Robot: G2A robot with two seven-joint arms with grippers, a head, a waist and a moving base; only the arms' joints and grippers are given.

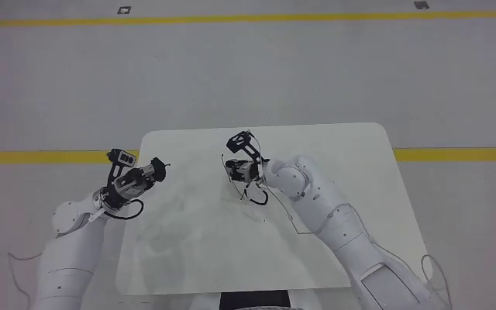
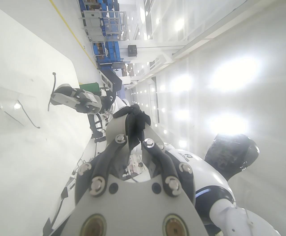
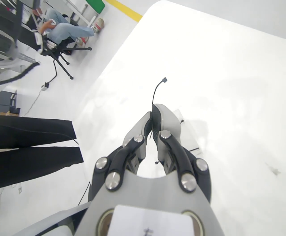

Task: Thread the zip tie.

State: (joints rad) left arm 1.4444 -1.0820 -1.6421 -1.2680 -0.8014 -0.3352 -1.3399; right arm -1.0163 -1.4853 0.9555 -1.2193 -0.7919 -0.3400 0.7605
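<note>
My right gripper [image 3: 152, 112] is shut on a black zip tie [image 3: 156, 89] above the middle of the white table [image 1: 341, 155]. The strap sticks out past the fingertips and its square head [image 3: 165, 79] points away from the wrist. In the left wrist view the same zip tie [image 2: 53, 89] stands crosswise in the far right gripper [image 2: 52, 98]. My left gripper [image 2: 136, 114] hangs over the table's left edge, apart from the tie. Its black-wrapped tips are shut together with a thin black piece sticking out from between them. From above, the left gripper [image 1: 159, 168] faces the right gripper [image 1: 232, 172].
A clear plastic bag [image 3: 190, 138] lies flat on the table under the right gripper, with spare black zip ties [image 2: 28, 116] in and beside it. The rounded table corner [image 3: 156, 4] and edge lie close beyond the right gripper.
</note>
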